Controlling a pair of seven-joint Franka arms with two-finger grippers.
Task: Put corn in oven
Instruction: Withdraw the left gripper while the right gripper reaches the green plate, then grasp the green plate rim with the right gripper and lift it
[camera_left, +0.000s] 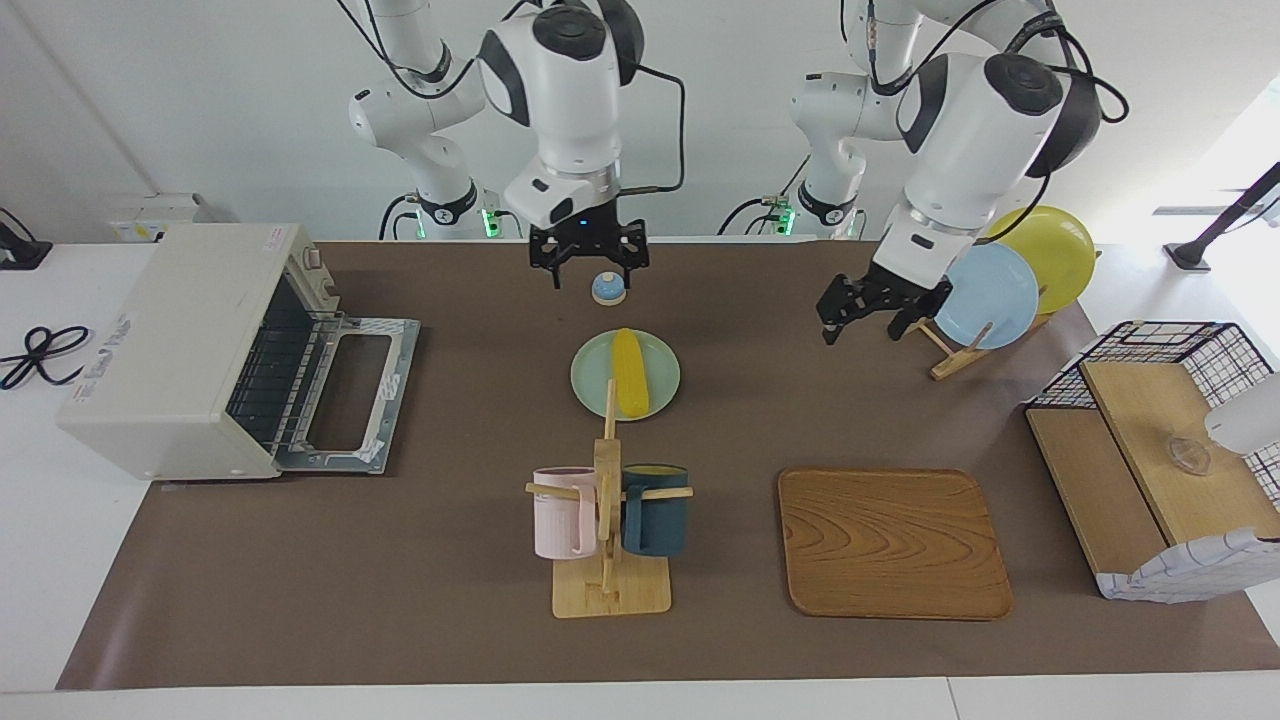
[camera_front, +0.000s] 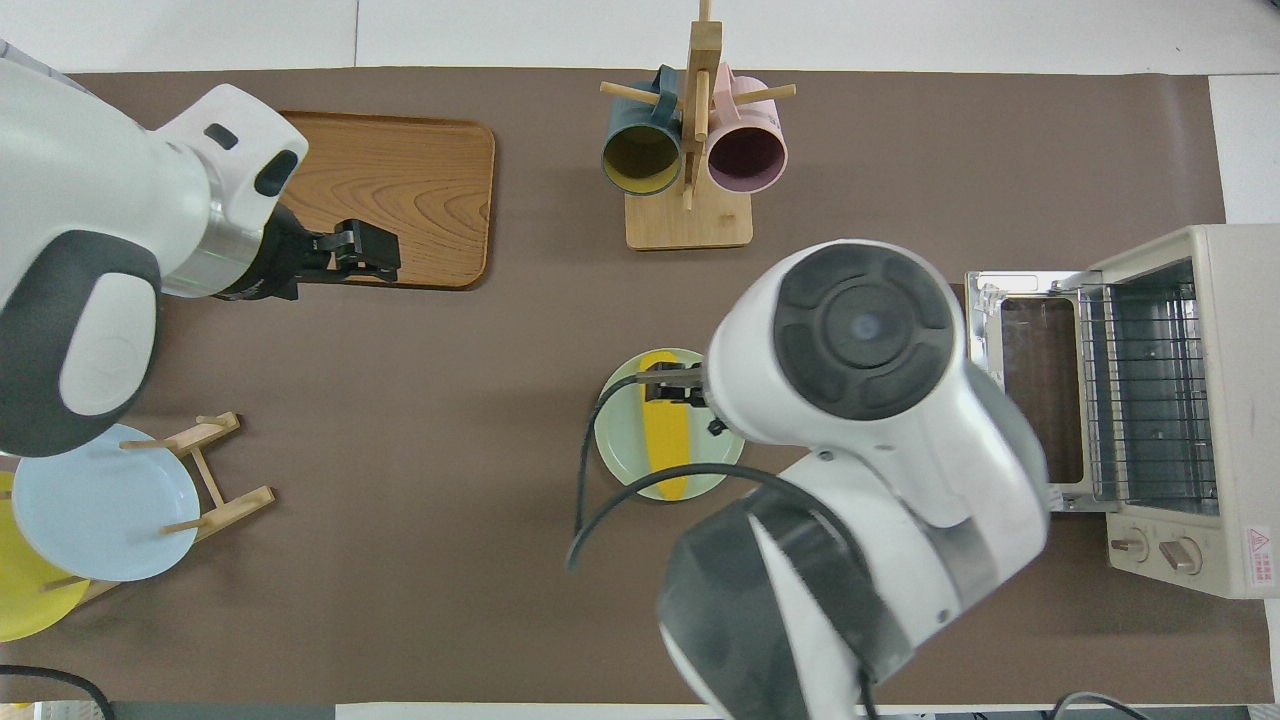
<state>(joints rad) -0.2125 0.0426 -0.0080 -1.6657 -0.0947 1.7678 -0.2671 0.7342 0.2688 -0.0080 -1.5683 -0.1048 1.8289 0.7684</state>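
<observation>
Corn: the yellow corn (camera_left: 629, 371) lies lengthwise on a pale green plate (camera_left: 592, 378), untouched, with its tapered tip toward the robots.
Plate: it sits on the brown surface (camera_left: 420, 560) near the middle, nearer to the robots than the mug stand (camera_left: 607, 540) and farther from them than the small blue knob (camera_left: 608, 287).
Oven: the off-white oven (camera_left: 175, 345) stands at the right arm's end of the surface. Its door (camera_left: 350, 395) is dropped flat and the wire rack (camera_left: 268, 362) shows inside. Nothing lies on the rack or the door.
Right hand: the right hand (camera_left: 588, 262) hangs raised over the plate, its fingers spread wide and holding nothing. In the overhead view its arm covers part of the plate, and the fingers show over the corn's blunt end.
Left hand: the left hand (camera_left: 868, 309) is up in the air over the surface beside the plate rack (camera_left: 940, 345), at the left arm's end. Its fingers are spread wide and empty.
Plate rack: a light blue plate (camera_left: 985, 293) and a round yellow plate (camera_left: 1050, 250) stand on edge in it.
Mug stand: a pink mug (camera_left: 562, 512) and a dark teal mug (camera_left: 655, 510) hang on its pegs.
Tray: a wooden tray (camera_left: 892, 542) lies flat beside the mug stand, toward the left arm's end.
Basket: a wire basket (camera_left: 1160, 345) with wooden boards stands at the left arm's end of the surface.
</observation>
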